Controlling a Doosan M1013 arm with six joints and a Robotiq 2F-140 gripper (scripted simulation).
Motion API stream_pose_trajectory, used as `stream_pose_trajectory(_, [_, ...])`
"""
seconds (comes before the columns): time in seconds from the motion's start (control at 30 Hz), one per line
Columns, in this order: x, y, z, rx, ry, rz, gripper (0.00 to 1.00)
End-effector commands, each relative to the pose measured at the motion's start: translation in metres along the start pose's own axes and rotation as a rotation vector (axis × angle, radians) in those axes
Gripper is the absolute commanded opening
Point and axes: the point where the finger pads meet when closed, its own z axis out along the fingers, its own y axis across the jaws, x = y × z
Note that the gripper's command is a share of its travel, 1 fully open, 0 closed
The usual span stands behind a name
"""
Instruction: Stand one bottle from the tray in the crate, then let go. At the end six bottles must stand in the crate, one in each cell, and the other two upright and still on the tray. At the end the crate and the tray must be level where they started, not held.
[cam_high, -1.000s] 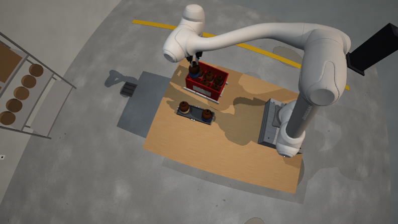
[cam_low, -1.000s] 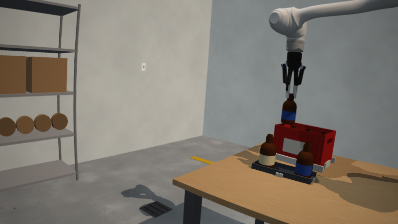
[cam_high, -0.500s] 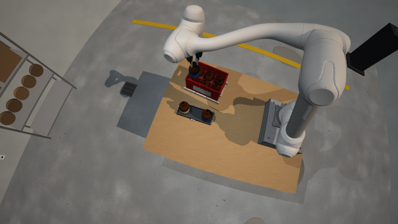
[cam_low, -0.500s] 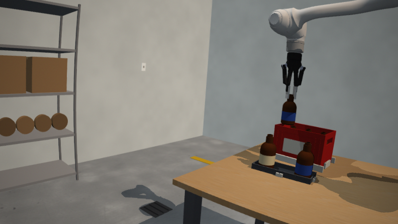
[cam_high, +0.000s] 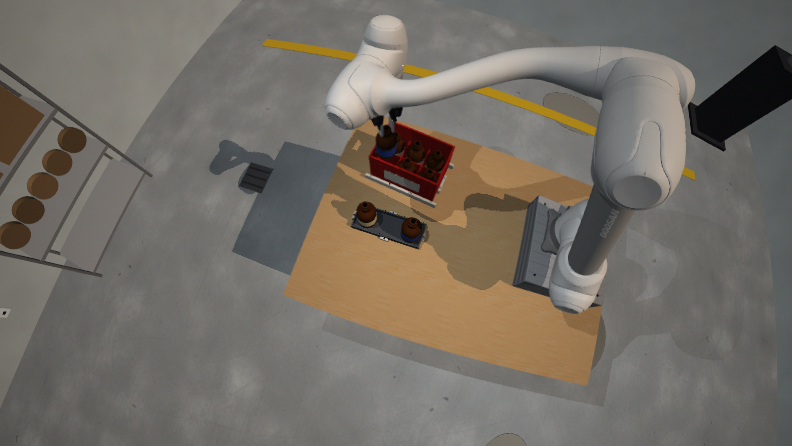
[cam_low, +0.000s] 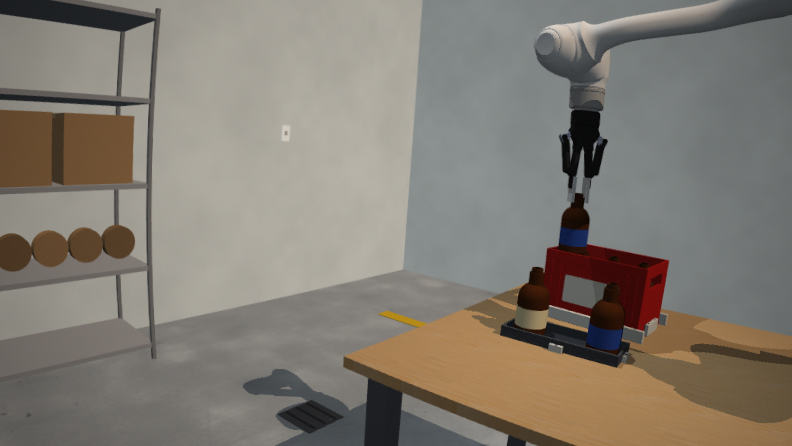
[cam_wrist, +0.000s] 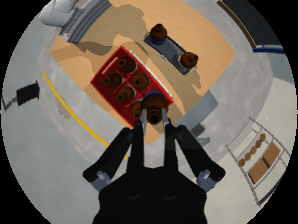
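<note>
My gripper (cam_high: 387, 126) (cam_low: 578, 196) (cam_wrist: 154, 114) is shut on the neck of a brown bottle with a blue label (cam_high: 386, 145) (cam_low: 573, 229) (cam_wrist: 152, 104). It holds the bottle upright over the left end cell of the red crate (cam_high: 421, 187) (cam_low: 626, 288) (cam_wrist: 109, 70), with the bottle's base just at the rim. Several brown bottles stand in the other cells. On the dark tray (cam_high: 387, 226) (cam_low: 565, 336) (cam_wrist: 172, 48) stand two bottles: one with a cream label (cam_high: 365, 213) (cam_low: 533, 301) (cam_wrist: 160, 32), one with a blue label (cam_high: 411, 228) (cam_low: 606, 320) (cam_wrist: 189, 60).
Crate and tray sit on a wooden table (cam_high: 443, 299) (cam_low: 526, 387). The arm's grey base mount (cam_high: 534, 243) stands at the table's right. A metal shelf with boxes and rolls (cam_low: 72, 182) (cam_high: 38, 182) stands off to the left. A yellow floor line (cam_high: 310, 49) runs behind the table.
</note>
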Motion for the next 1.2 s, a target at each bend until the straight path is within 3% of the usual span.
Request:
stream_pose_trajectory(0.0, [0.000, 0.000, 0.001, 0.000, 0.000, 0.000, 0.00])
stream_pose_trajectory(0.47, [0.000, 0.000, 0.016, 0.000, 0.000, 0.000, 0.00])
stream_pose_trajectory(1.17, [0.000, 0.000, 0.020, 0.000, 0.000, 0.000, 0.00])
